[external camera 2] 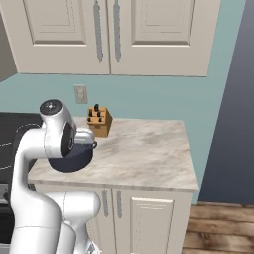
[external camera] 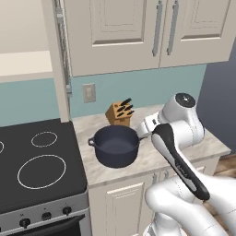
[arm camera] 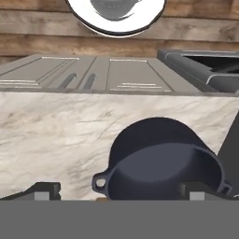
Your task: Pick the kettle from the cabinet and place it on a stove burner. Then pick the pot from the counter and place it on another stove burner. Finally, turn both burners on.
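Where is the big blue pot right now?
The pot sits on the counter just right of the black stove in the left base view, in front of the wooden knife block.

The wide round dark navy pot (external camera: pixel 115 145) is set on the light beige marbled stone counter (external camera: pixel 152 159), right of the flat black glass cooktop (external camera: pixel 39 161). Behind it a wooden knife block (external camera: pixel 120 113) is placed, below the cream wall cabinet (external camera: pixel 138 32).
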Controlling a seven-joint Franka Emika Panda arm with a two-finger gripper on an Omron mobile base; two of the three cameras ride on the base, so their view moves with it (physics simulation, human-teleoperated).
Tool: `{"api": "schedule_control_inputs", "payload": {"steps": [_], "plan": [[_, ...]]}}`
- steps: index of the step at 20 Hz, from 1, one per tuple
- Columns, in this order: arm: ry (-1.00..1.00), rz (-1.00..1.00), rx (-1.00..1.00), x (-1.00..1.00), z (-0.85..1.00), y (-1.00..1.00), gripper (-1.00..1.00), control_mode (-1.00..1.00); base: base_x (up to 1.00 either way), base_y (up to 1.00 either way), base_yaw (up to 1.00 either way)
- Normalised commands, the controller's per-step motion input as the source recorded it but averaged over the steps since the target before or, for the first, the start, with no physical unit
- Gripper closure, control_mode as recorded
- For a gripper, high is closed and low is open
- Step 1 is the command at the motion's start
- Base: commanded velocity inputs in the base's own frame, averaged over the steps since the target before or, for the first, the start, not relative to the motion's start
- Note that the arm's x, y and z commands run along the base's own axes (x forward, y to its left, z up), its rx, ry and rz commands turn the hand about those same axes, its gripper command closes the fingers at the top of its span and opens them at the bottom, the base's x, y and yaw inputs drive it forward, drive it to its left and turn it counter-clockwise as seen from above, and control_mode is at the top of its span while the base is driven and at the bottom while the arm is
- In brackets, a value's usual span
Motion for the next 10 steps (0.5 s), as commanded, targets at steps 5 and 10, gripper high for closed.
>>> {"api": "schedule_control_inputs", "payload": {"steps": [5, 10], "plan": [[0.01, -0.11, 0.00, 0.28, -0.17, 0.07, -1.00, -1.00, 0.00, 0.00, 0.00], [0.02, -0.04, 0.00, 0.32, -0.09, 0.13, -1.00, -1.00, 0.00, 0.00, 0.00]]}}
